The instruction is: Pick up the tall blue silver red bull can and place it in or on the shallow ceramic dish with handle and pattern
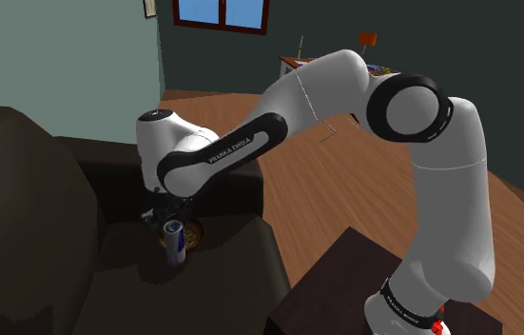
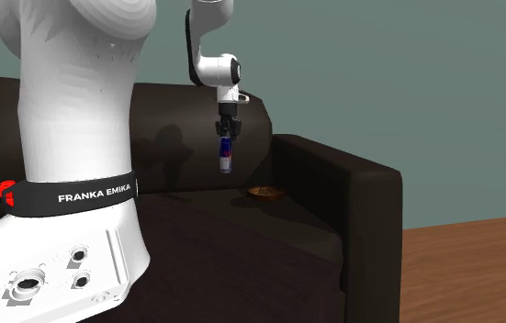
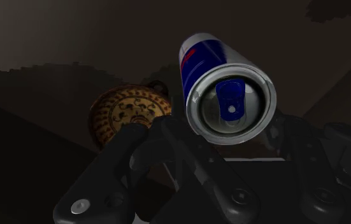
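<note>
Shoulder view first: one white arm (image 1: 345, 95) reaches over one dark sofa (image 1: 50, 219), and its black gripper (image 1: 168, 211) hangs low above the seat with the one can (image 1: 175, 241) under it. The can is blue and silver with a red mark, and from this side it stands in front of the edge of the one dish (image 1: 195, 231), so I cannot tell how far apart they are in depth. In the second exterior view it is plainer: the gripper (image 2: 226, 131) points straight down, and its two fingers are clamped on the top end of the can (image 2: 226, 152), which hangs upright in the air, clear of the seat cushion. The dish (image 2: 265, 193) lies flat on the seat, lower than the can and toward that view's right, close to the sofa's armrest (image 2: 352, 183); the can does not touch it. From the wrist view I look down the can's (image 3: 228, 95) silver end with its blue tab, a black finger (image 3: 145, 149) on either side of it, and the dish (image 3: 126, 114) shows beside the can, round, brown and cream with a dark pattern and a small loop handle at its rim. Behind the arm are a wooden floor (image 1: 345, 190) and one window (image 1: 220, 13) with a brown frame.
</note>
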